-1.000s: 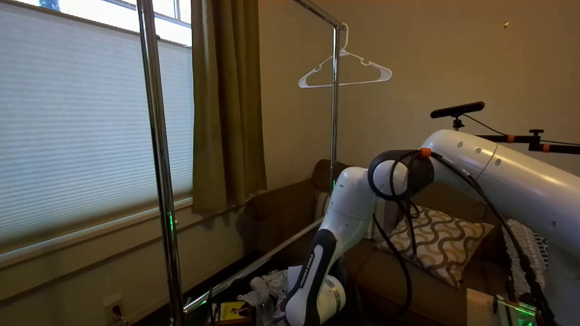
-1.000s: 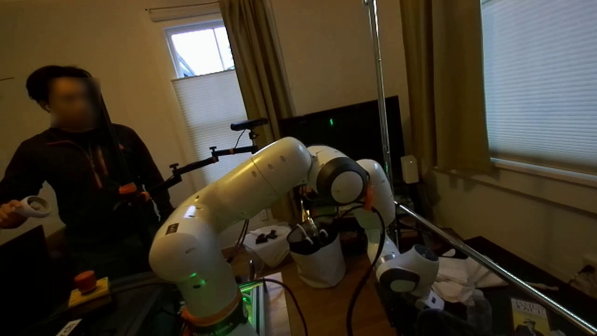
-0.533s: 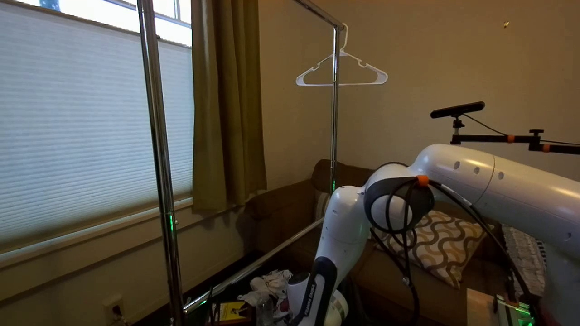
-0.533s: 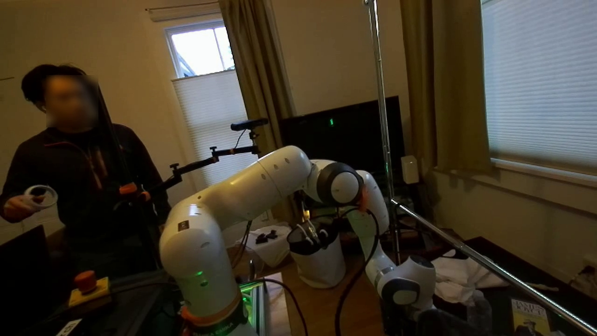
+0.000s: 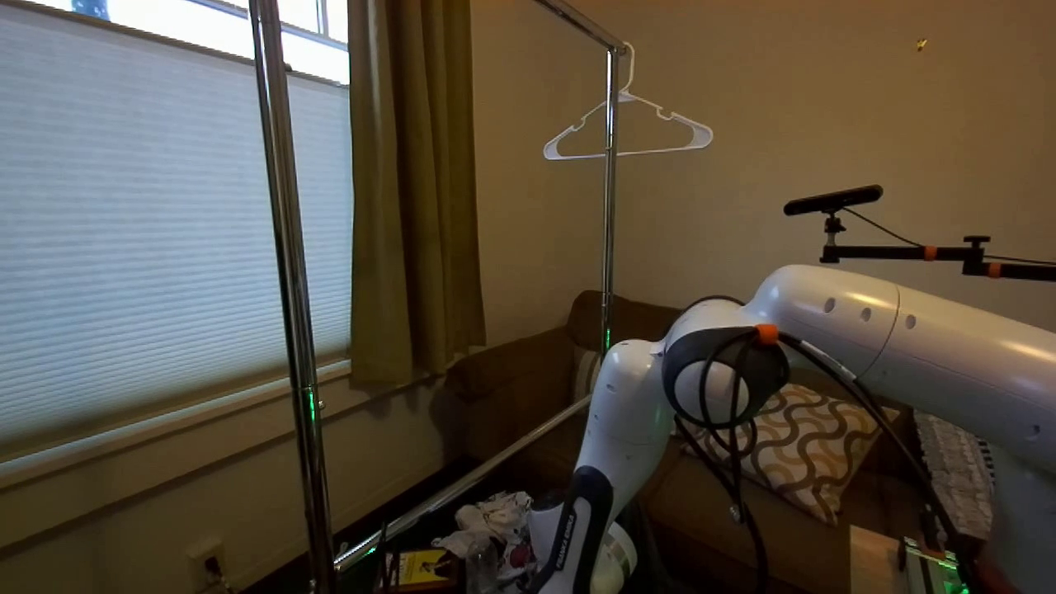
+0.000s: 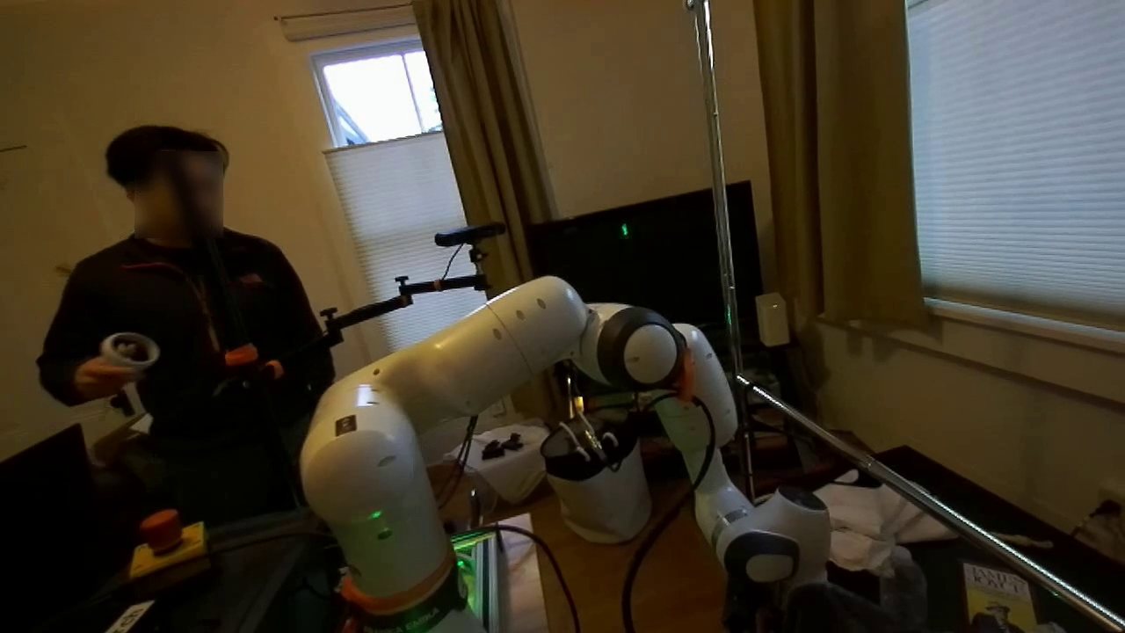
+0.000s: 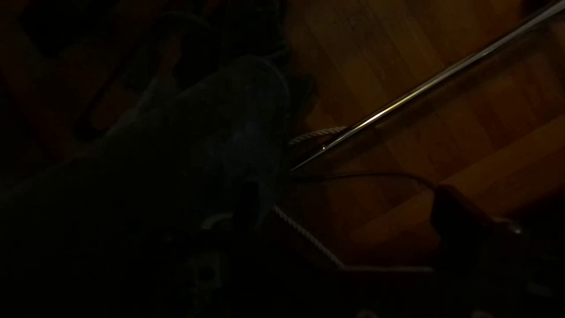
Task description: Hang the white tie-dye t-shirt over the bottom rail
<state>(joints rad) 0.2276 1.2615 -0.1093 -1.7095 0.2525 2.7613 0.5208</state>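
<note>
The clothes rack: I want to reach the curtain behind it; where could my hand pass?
In an exterior view, the open patch lies between the near post and far post, above the bottom rail, showing the curtain beyond. Below the rail it is crowded with crumpled white material and a book; the arm hides the rail's far end.
</note>
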